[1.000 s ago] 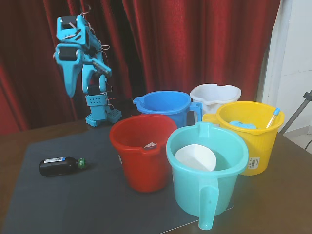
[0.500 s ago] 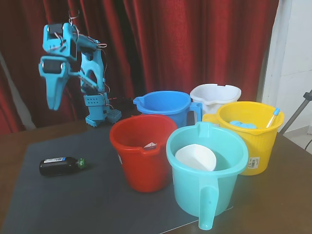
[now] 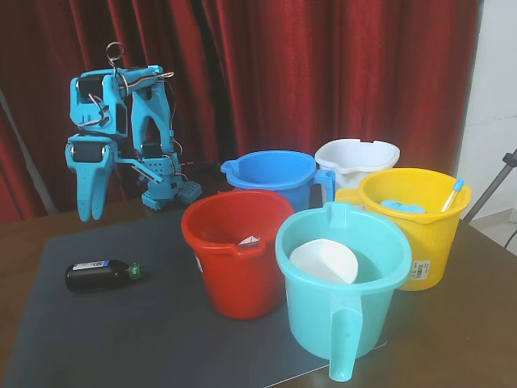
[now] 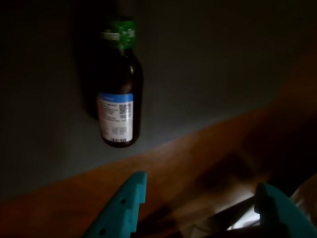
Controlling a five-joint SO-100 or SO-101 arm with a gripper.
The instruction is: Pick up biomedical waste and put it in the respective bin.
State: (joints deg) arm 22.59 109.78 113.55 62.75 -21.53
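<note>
The biomedical waste is a small dark bottle [image 3: 101, 275] with a green cap and a white-and-blue label. It lies on its side on the dark mat [image 3: 121, 339] at the left. In the wrist view the bottle [image 4: 119, 94] lies above my gripper with its cap pointing up in the picture. My blue gripper [image 3: 90, 212] hangs pointing down, well above the table and behind the bottle. In the wrist view my gripper [image 4: 200, 191] is open and empty, with both teal fingertips [image 4: 131, 191] at the bottom edge.
Several buckets stand to the right of the bottle: red [image 3: 234, 246], teal with a white dish inside [image 3: 343, 275], blue [image 3: 271, 174], white [image 3: 355, 158] and yellow [image 3: 416, 218]. The arm's base [image 3: 170, 190] stands behind the mat, before a red curtain.
</note>
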